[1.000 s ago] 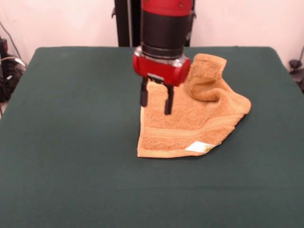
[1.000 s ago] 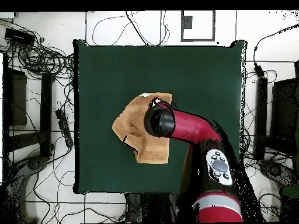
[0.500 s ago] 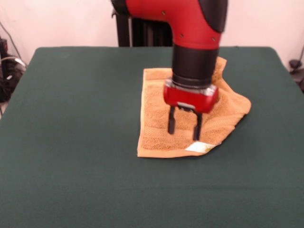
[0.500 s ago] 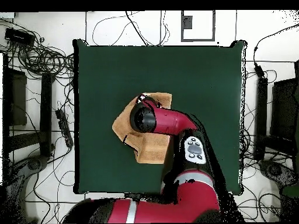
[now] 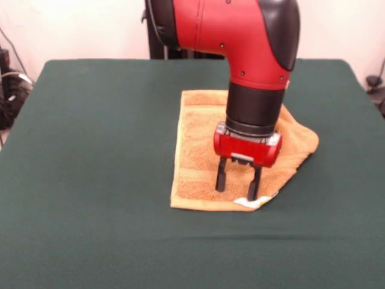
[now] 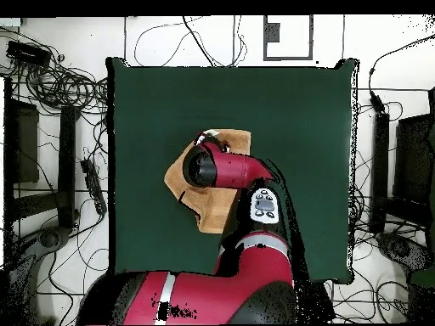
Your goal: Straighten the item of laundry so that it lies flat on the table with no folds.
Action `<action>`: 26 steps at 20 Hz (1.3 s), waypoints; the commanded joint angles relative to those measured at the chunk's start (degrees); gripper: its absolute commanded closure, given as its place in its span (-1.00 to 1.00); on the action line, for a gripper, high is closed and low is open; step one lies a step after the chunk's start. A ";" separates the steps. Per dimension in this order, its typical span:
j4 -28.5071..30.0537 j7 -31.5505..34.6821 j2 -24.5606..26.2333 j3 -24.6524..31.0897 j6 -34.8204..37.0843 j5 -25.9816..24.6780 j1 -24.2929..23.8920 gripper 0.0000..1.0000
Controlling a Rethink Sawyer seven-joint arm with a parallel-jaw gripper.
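1. Gripper (image 5: 238, 182) stood low over the towel's (image 5: 198, 150) near corner by the white tag (image 5: 248, 202), fingers spread, gripping nothing; likely lined up to pinch that corner.
2. Towel lay mid-surface (image 5: 90, 180), its right side apparently still doubled over.
3. Dark green surface otherwise bare; cables (image 6: 59, 85) cluttered the floor around it.

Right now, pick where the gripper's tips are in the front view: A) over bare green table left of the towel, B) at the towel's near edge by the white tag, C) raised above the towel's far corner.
B: the open gripper hangs low at the towel's near edge, one fingertip right by the white tag.
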 commanded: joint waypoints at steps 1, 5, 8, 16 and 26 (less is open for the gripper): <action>-8.79 1.85 11.61 3.30 -1.95 -1.67 -5.00 -1.00; -11.45 0.59 14.64 4.50 -2.64 -3.13 -6.73 -1.00; -12.01 0.51 15.69 6.09 -4.16 -4.28 -8.08 -1.00; -12.75 0.65 15.81 7.41 -2.87 -6.08 -9.15 1.00; -12.31 2.70 15.23 6.74 -2.54 -5.91 -8.74 1.00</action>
